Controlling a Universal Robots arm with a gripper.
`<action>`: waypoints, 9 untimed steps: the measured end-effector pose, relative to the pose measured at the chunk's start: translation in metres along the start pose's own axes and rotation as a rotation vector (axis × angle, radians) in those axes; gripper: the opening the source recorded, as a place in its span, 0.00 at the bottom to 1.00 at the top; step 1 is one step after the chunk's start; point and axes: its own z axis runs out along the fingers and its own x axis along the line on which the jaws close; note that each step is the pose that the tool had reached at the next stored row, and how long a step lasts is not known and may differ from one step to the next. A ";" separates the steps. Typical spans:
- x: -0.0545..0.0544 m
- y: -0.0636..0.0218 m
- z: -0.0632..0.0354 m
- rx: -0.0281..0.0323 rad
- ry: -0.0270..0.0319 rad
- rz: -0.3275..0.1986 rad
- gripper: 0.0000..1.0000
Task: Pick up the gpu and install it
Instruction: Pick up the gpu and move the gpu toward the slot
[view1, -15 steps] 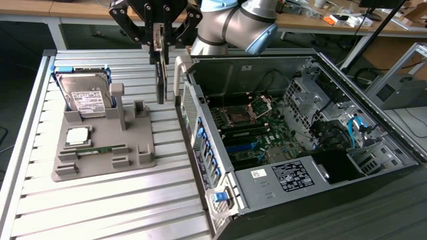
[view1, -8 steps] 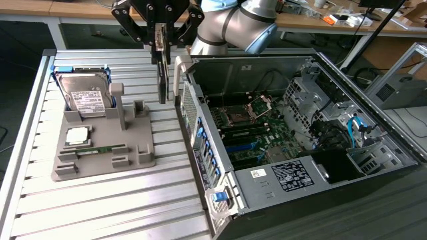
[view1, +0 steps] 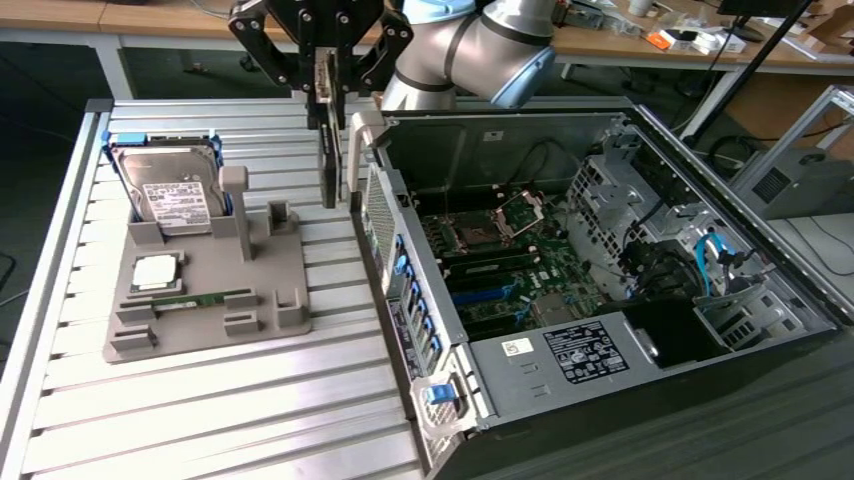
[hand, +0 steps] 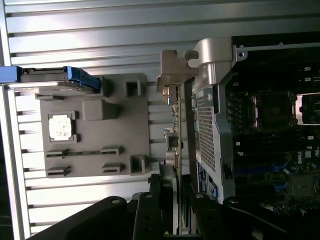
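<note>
Exterior view, item one: gripper (view1: 327, 85), jaws pinched on the upper part of the gpu (view1: 328, 160). The card hangs upright and edge-on as a narrow dark strip, clear of the desk (view1: 200, 420), between the grey fixture (view1: 274, 300) and the open computer case (view1: 561, 130). It is held vertical, probably so that its lower edge can meet a slot on the motherboard (view1: 501, 260) squarely

Wrist view, same item: gpu (hand: 176, 132) seen along its length from the gripper (hand: 175, 220), with its silver bracket (hand: 172, 70) at one end, just beside the case's perforated wall (hand: 206, 130)

Item two: hard drive (view1: 167, 190), standing in a blue cradle on the fixture. Processor chip (view1: 156, 270) lies flat in its own recess and memory stick (view1: 200, 297) stands on its long edge between holders, apart from the gripper

Obstruction: the case wall and its silver handle (view1: 358, 140) stand between card and board. Blue cables (view1: 714, 250) crowd the case's far side
</note>
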 end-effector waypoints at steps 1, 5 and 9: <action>0.000 0.0000 0.0001 -0.0001 -0.0001 0.000 0.27; -0.002 0.0001 0.0004 0.0000 -0.0001 0.000 0.27; -0.004 0.0003 0.0008 -0.0001 0.0000 0.000 0.27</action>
